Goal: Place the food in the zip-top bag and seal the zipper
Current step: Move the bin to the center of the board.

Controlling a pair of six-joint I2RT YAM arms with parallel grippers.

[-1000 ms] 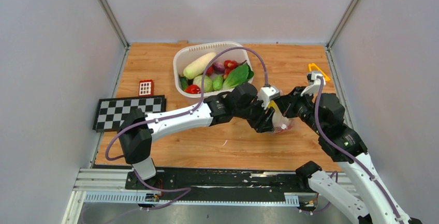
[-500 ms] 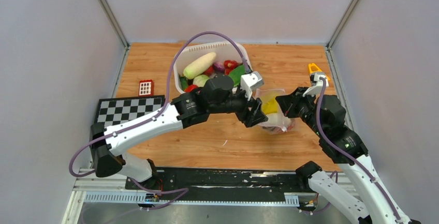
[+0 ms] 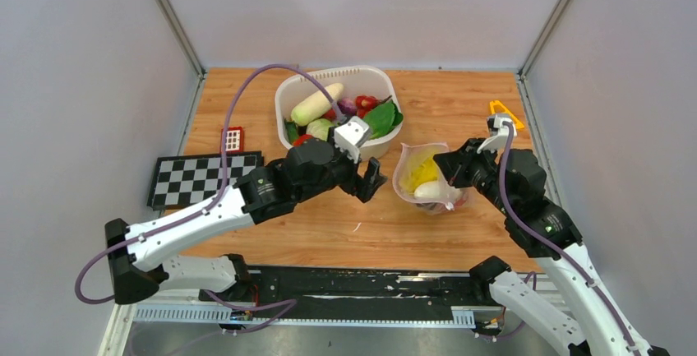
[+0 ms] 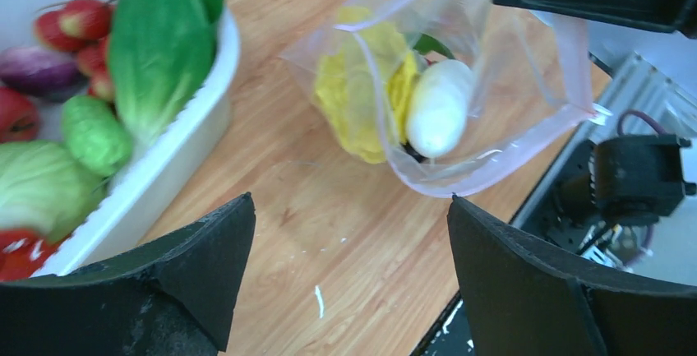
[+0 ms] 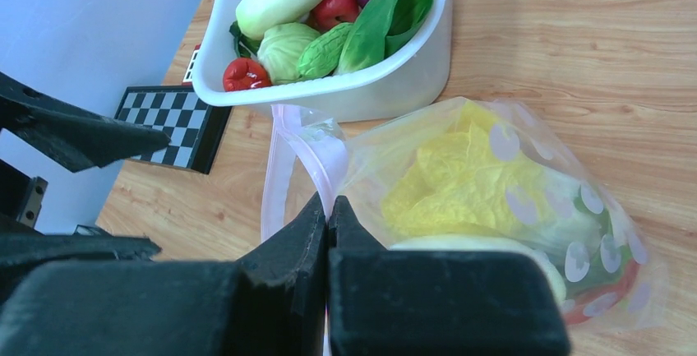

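The clear spotted zip-top bag (image 3: 424, 180) lies on the wooden table right of the white tub (image 3: 329, 72), its mouth gaping. Yellow cabbage (image 4: 362, 93) and a white oval piece (image 4: 438, 108) lie inside it. My right gripper (image 5: 327, 200) is shut on the bag's pink zipper (image 5: 278, 177) edge and holds it up. My left gripper (image 4: 349, 200) is open and empty over bare wood, between the tub and the bag. The tub holds more food: a long white radish (image 3: 316, 103), green leaves (image 5: 374, 19) and red pieces.
A checkerboard (image 3: 205, 177) and a small red block (image 3: 232, 139) lie at the left. An orange-yellow object (image 3: 500, 109) sits at the back right. A black rail (image 3: 329, 286) runs along the near edge. Grey walls close in three sides.
My left gripper pulled back leftward out of the bag's mouth and opened wide. The white oval piece now lies in the bag. My right gripper kept its hold.
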